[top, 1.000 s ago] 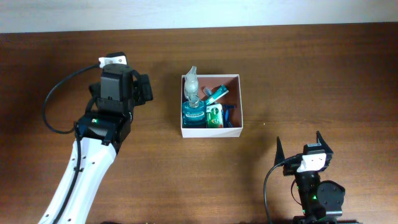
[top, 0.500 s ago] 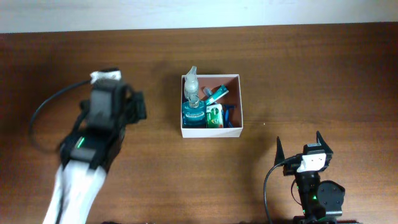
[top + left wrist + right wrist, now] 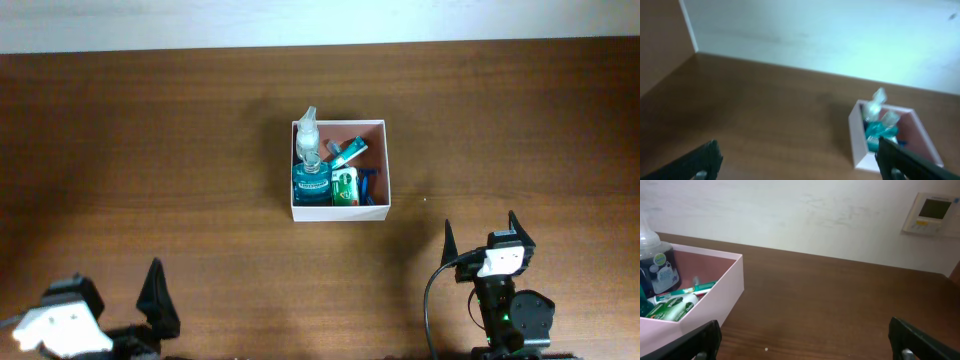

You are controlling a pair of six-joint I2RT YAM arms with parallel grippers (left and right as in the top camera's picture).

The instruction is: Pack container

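The container point(image 3: 340, 213) sits near the middle of the wooden table point(image 3: 160, 130), its thin white walls square to the table's edges and bare wood open on all four sides of it. Beyond the container, the table's far edge meets a pale wall point(image 3: 300, 20). Inside, a blue bottle point(image 3: 311, 186) stands in the container's near-left corner, with a clear spray bottle point(image 3: 309, 135) just behind it, rising above the rim. A green-and-white carton point(image 3: 346, 186) lies just right of the blue bottle, and a teal tube point(image 3: 348, 150) lies toward the far wall.

The left gripper point(image 3: 112, 290) is high over the table's near edge, well apart from the container and to its near-left. Its fingers are spread wide and hold nothing. The right gripper point(image 3: 481, 235) stands to the container's near-right, also clear of it, its fingers equally wide apart and empty. A wall panel point(image 3: 931, 212) shows in the right wrist view, beyond the container.
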